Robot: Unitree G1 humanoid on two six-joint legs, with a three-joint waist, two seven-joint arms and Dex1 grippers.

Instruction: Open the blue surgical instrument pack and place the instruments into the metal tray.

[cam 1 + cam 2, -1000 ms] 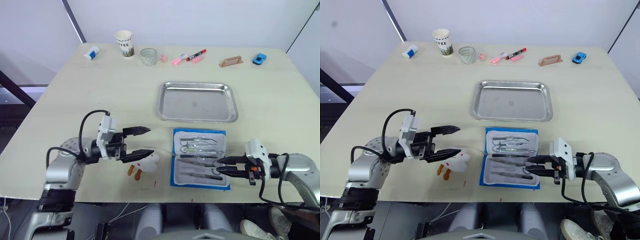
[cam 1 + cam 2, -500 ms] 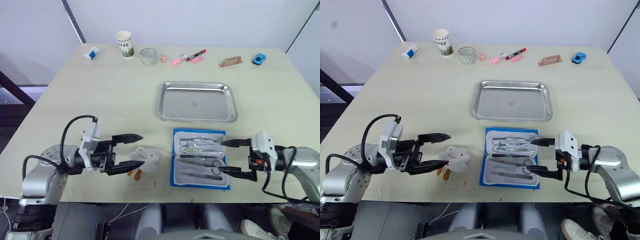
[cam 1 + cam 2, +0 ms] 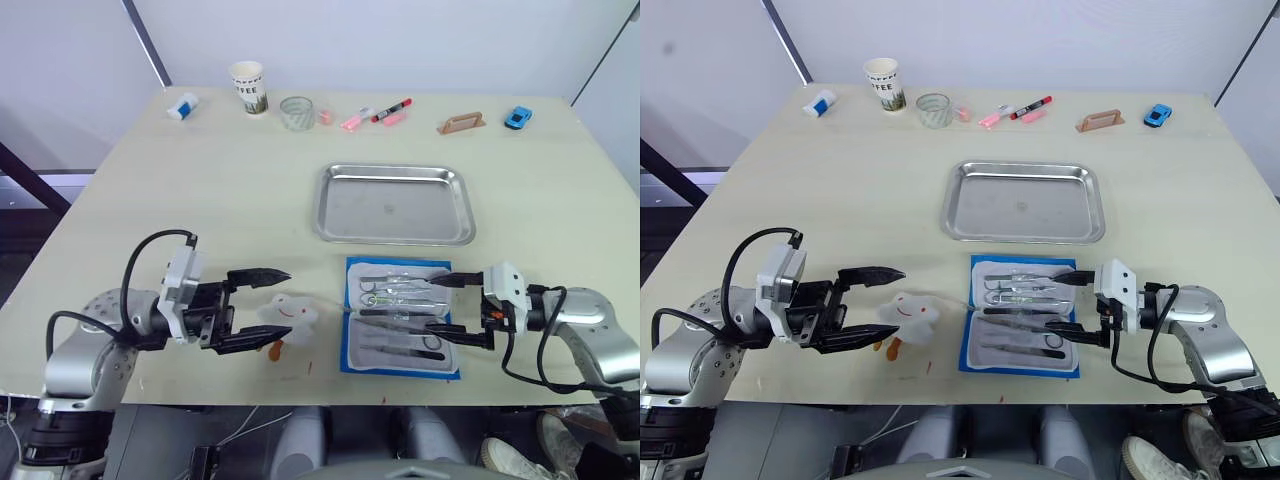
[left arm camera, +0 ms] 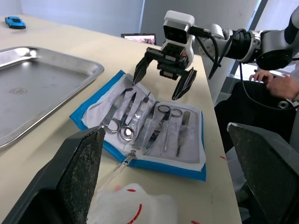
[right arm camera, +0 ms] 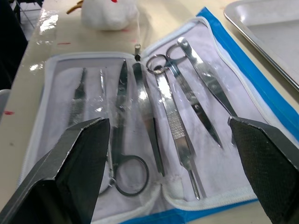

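The blue surgical instrument pack [image 3: 349, 330] lies open near the table's front edge, whitish lining up. Several slim metal instruments [image 5: 176, 122] (scissors, forceps, tweezers) lie in its clear pockets. My right gripper [image 3: 432, 304] is open, low over the pack's right part, its fingers [image 5: 77, 161] spread over the tools with nothing between them. The metal tray [image 3: 395, 205] sits empty just behind the pack. My left gripper [image 3: 286, 307] stands open left of the pack, its fingers either side of a white plush toy [image 3: 290, 318]. The left wrist view shows the pack [image 4: 140, 122] and the right gripper [image 4: 163, 79].
Along the table's far edge stand a paper cup [image 3: 249, 87], a glass [image 3: 297, 112], pink and red markers [image 3: 376, 115], a wooden piece [image 3: 461, 123], a small blue toy car [image 3: 518, 117] and a white-blue item [image 3: 182, 105]. The pack lies close to the front edge.
My right gripper opened from nearly shut and moved left, over the pack's right part. My left gripper drew back to the left a second ago and has since stayed put.
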